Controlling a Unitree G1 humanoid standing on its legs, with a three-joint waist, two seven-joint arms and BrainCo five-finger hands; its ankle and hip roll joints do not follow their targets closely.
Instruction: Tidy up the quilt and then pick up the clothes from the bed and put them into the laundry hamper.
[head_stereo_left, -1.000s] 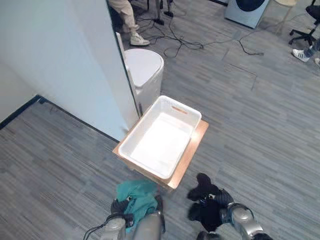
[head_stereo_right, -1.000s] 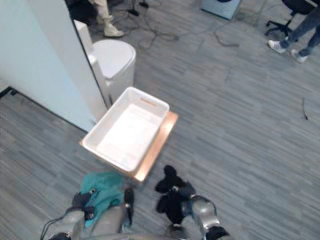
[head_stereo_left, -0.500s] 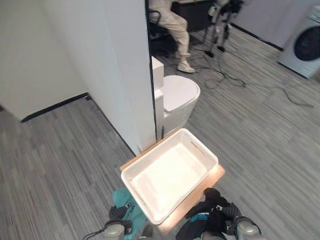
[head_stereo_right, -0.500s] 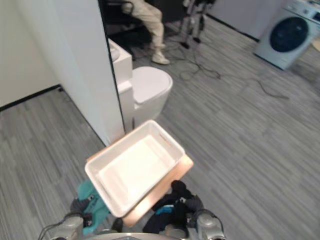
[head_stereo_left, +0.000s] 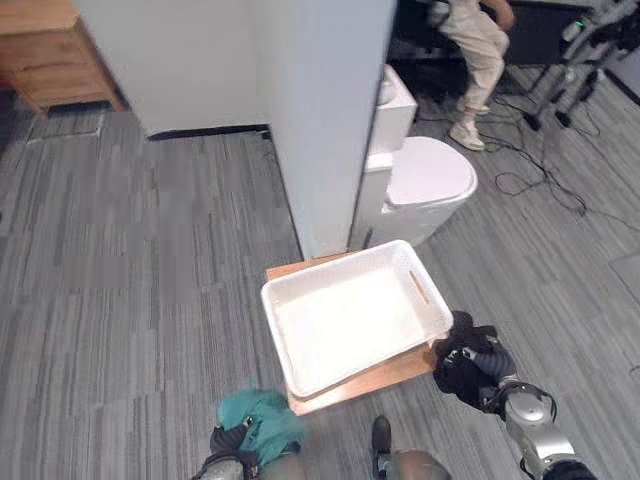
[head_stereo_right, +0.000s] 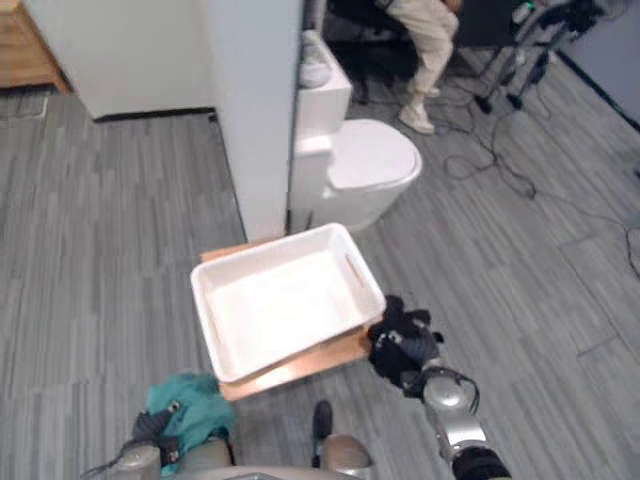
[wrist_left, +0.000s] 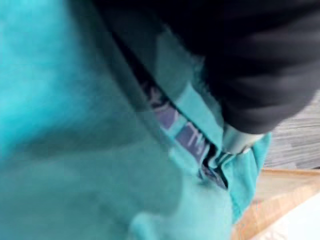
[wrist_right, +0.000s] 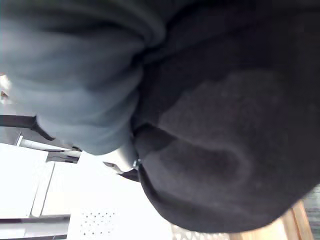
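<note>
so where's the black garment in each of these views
Left eye view: black garment bunched at the right hand, off the white hamper's right corner.
Right eye view: same bundle, right of the hamper.
Left wrist view: teal cloth instead.
Right wrist view: dark cloth close up.
Shared landmark: the hamper.

- hamper (head_stereo_left: 352, 325): white plastic, textured with rows of small holes, its walls pierced by slot handles.
- board (head_stereo_left: 385, 371) under the hamper: wood, light brown, smooth matt face.
- teal garment (head_stereo_left: 259, 422): soft matt cloth, crumpled, with a printed label strip.
- black garment (head_stereo_left: 462, 357): thick matt cloth, fleecy in look.
- floor (head_stereo_left: 130, 280): grey striped carpet, rough and matt.
- toilet (head_stereo_left: 425, 180): white, smooth, glossy.
- wall panel (head_stereo_left: 320, 110): pale, flat, matt.
- cabinet (head_stereo_left: 50, 50): varnished wood.
</note>
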